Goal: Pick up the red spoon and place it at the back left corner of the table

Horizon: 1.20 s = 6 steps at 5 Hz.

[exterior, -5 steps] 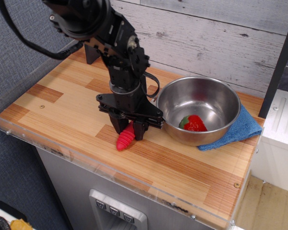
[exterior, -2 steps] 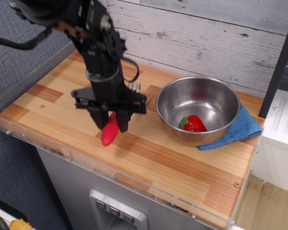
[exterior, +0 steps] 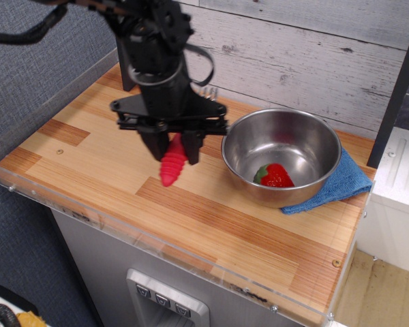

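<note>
My black gripper [exterior: 172, 151] is shut on the red spoon [exterior: 172, 168]. Its ribbed red handle hangs out below the fingers and tilts down toward the front. The silver pronged head [exterior: 207, 90] sticks out behind the gripper. The spoon is held above the wooden table [exterior: 88, 146], left of the bowl and over the table's middle-left part. The arm's black body hides the middle of the spoon and part of the table's back left corner [exterior: 116, 71].
A steel bowl [exterior: 286, 143] holding a red strawberry [exterior: 275, 176] stands at the right on a blue cloth [exterior: 342, 182]. A clear acrylic rim [exterior: 27, 184] edges the table. A grey plank wall runs behind the table.
The gripper lifted the spoon from the table beside the bowl, carried it left, and has now moved up and toward the back with the spoon still held.
</note>
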{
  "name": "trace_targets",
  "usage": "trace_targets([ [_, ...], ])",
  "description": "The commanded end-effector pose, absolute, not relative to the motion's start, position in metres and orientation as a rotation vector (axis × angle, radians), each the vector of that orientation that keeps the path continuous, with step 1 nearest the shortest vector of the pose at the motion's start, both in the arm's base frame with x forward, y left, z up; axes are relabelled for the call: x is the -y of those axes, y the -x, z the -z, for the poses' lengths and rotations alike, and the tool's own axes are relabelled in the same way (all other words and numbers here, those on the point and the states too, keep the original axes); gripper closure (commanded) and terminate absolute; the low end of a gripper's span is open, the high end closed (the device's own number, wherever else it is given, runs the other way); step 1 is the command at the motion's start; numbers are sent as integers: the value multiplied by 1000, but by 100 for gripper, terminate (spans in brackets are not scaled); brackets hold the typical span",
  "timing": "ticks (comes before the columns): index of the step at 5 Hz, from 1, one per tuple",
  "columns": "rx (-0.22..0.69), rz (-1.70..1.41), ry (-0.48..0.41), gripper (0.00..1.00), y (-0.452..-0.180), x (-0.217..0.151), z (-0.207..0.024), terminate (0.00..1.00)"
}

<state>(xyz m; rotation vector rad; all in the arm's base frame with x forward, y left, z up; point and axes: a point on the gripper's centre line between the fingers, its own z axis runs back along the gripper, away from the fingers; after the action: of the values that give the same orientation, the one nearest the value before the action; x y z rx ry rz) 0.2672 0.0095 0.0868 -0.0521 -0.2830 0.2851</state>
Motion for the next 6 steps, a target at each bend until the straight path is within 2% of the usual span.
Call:
trace_targets([
  [1,371,-279,91,100,-281,-1,-126,0],
  [2,385,-318,64,100,-292,-32,-134,0],
  [4,382,-399,45,100,-299,-83,-136,0],
  [6,332,-479,35,100,-300,-126,-109,0],
])
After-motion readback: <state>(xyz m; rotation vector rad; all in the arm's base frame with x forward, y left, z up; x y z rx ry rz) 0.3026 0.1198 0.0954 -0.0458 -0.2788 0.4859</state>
